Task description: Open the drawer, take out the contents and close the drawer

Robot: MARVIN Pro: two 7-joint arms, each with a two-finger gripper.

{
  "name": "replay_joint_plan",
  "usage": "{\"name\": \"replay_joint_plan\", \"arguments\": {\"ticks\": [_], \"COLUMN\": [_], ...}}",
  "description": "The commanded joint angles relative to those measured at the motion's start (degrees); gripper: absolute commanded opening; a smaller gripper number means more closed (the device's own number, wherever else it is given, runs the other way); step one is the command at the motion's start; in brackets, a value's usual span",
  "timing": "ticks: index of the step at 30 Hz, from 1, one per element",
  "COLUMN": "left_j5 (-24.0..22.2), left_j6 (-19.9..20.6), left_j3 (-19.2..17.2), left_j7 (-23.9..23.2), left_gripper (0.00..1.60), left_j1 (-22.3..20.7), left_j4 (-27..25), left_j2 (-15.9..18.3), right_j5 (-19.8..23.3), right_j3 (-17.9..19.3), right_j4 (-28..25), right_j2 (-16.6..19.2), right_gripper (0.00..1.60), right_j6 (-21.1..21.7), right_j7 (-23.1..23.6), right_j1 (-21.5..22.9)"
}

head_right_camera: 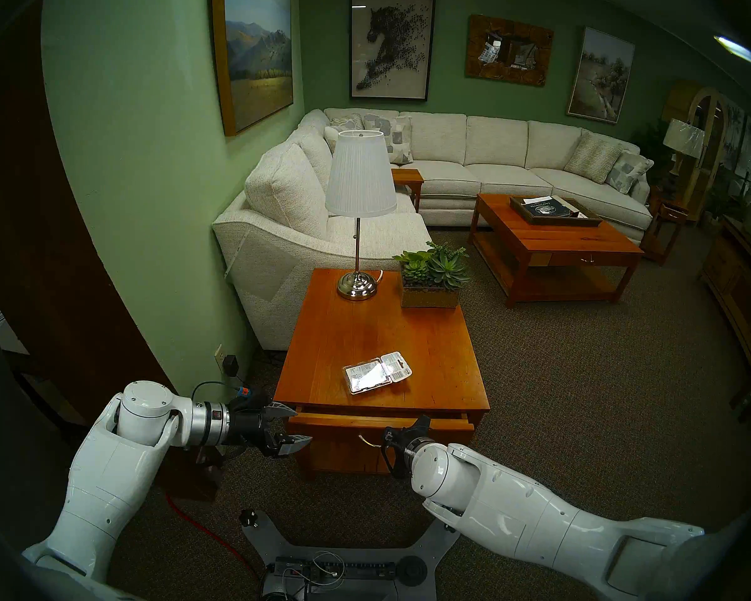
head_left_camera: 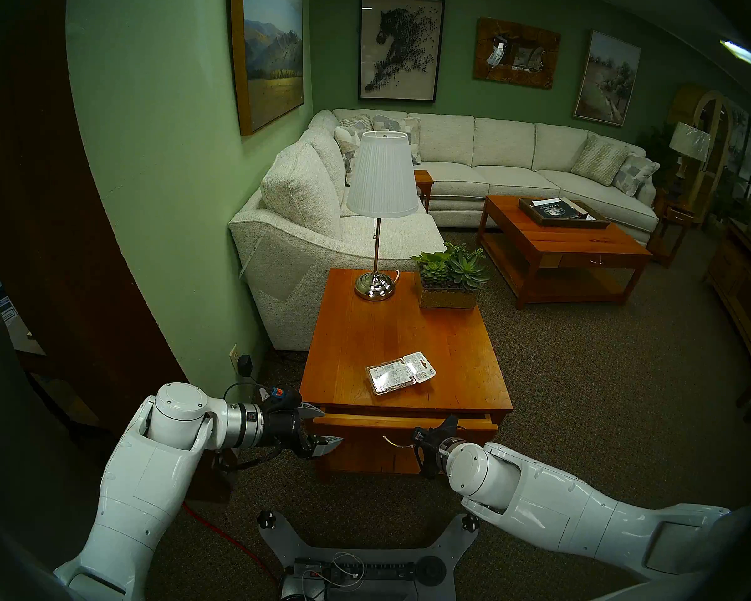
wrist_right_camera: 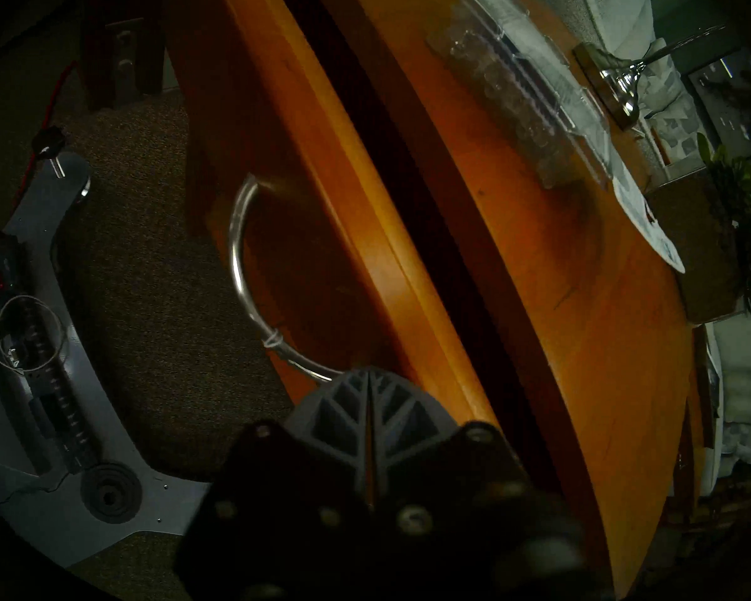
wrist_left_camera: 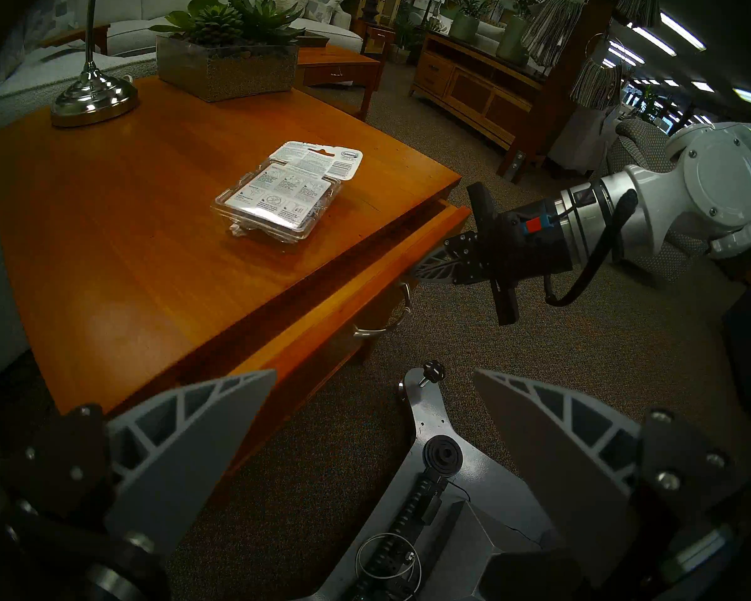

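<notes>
The orange-brown drawer point(head_left_camera: 447, 423) of the end table point(head_left_camera: 365, 327) stands a little way out, with a dark gap under the tabletop. Its curved silver handle point(head_left_camera: 392, 442) hangs on the front. The clear blister pack point(head_left_camera: 400, 373) with its white card lies on the tabletop near the front edge; it also shows in the left wrist view point(wrist_left_camera: 285, 192). My right gripper point(wrist_right_camera: 370, 381) is shut and empty, its tips at the drawer front point(wrist_right_camera: 321, 223) by the handle's point(wrist_right_camera: 239, 257) right end. My left gripper point(head_left_camera: 332, 425) is open and empty by the table's front left corner.
A lamp point(head_left_camera: 376, 279) and a succulent planter point(head_left_camera: 449, 283) stand at the back of the tabletop. A white sofa point(head_left_camera: 304, 223) and green wall lie left. My base plate point(head_left_camera: 356, 543) sits on the carpet below the drawer. A red cable point(head_left_camera: 217, 530) runs on the floor.
</notes>
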Motion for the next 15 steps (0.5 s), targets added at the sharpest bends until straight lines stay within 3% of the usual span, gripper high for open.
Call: {"name": "replay_joint_plan", "arguments": {"ticks": [1,8,15], "left_j5": [-0.4,-0.4,-0.4], "left_j6": [-0.1,-0.1,-0.1], "left_j3": [-0.4,-0.4,-0.4], "left_j7": [-0.2,-0.2,-0.3], "left_gripper": [1.6,1.6,1.6], "left_j1": [-1.2,-1.2,-1.2], "left_j4": [-1.3,-1.3,-1.4], "left_j2": [0.0,0.0,0.0], "right_j5": [-3.3,-3.8,-1.6], "right_j3": [0.5,0.9,2.4], "right_j4": [-0.1,-0.9,-6.2], "right_j2": [-2.1,-1.6,2.0], "right_gripper": [0.0,0.0,0.0], "right_j6": [-0.6,-0.1,1.8], "right_j7": [-3.2,-4.3,-3.9], "right_j1": [4.0,3.4,0.0]}}
